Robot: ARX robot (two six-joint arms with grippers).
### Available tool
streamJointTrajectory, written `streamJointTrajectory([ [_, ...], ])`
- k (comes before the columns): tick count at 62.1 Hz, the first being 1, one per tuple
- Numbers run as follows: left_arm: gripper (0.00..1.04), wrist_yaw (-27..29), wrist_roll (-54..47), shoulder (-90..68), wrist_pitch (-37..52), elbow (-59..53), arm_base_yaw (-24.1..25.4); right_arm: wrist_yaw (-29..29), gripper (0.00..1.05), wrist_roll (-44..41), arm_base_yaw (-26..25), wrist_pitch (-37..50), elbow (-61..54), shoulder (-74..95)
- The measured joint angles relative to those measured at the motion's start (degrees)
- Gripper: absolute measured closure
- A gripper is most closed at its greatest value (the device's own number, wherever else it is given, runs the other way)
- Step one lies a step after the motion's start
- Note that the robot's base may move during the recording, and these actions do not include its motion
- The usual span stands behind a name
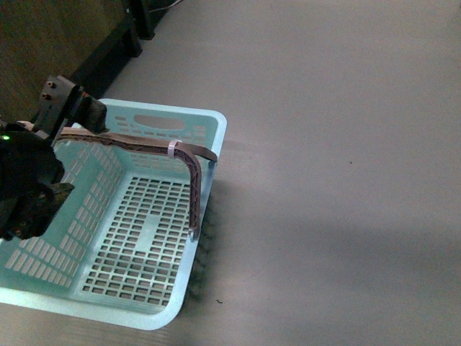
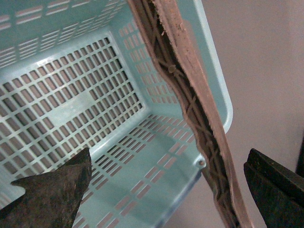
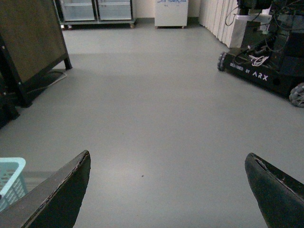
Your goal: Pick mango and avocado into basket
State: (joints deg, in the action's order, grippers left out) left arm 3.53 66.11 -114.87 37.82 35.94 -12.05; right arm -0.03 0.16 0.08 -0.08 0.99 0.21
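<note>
white "designed by arx" lettering on black wheeled robot base [image 3: 260, 76]; no other text readable.

We see grey floor [image 1: 346, 144] filling the right of the frame, and a dark wooden panel [image 1: 43, 43] on a black stand [image 1: 133, 40] at upper left. Farther off stand a black wheeled cart [image 3: 259, 71] and a white cabinet [image 3: 172, 9].

The left arm [image 1: 25, 169] is a bulky black mass of rounded housings, with a tiny green light [image 1: 6, 137] glowing on it. The left end effector [image 1: 85, 115] is blocky dark metal with small screws [image 1: 49, 88] on its back. Seen close, its fingers [image 2: 52, 194] are dark wedges, mottled brown with scuffs. The right end effector [image 3: 167, 156] has black wedge fingers with pale, worn edges.
</note>
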Motion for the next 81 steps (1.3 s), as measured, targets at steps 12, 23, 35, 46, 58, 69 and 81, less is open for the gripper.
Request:
streamJointTrajectory([
  [12,0.08,0.9,2.2,-7.2,1.2,7.1,-2.3,0.0,0.09,0.0,0.0,0.0,0.0,0.0],
  [23,0.10,2.4,3.5,-11.6,1.9,11.3,-2.4,0.0,0.09,0.0,0.0,0.0,0.0,0.0],
  [35,0.40,3.8,5.4,-13.5,3.1,12.8,-1.6,0.0,0.09,0.0,0.0,0.0,0.0,0.0],
  [46,0.70,5.1,7.2,-14.5,1.3,14.6,-1.4,0.0,0.09,0.0,0.0,0.0,0.0,0.0],
  [58,0.95,4.3,13.5,-14.1,-1.0,16.0,-1.7,0.0,0.09,0.0,0.0,0.0,0.0,0.0],
  [69,1.00,3.4,13.0,-10.2,-3.5,13.7,-1.9,0.0,0.09,0.0,0.0,0.0,0.0,0.0],
  [81,1.00,4.2,17.1,5.4,-6.6,2.8,-1.2,0.0,0.09,0.0,0.0,0.0,0.0,0.0],
])
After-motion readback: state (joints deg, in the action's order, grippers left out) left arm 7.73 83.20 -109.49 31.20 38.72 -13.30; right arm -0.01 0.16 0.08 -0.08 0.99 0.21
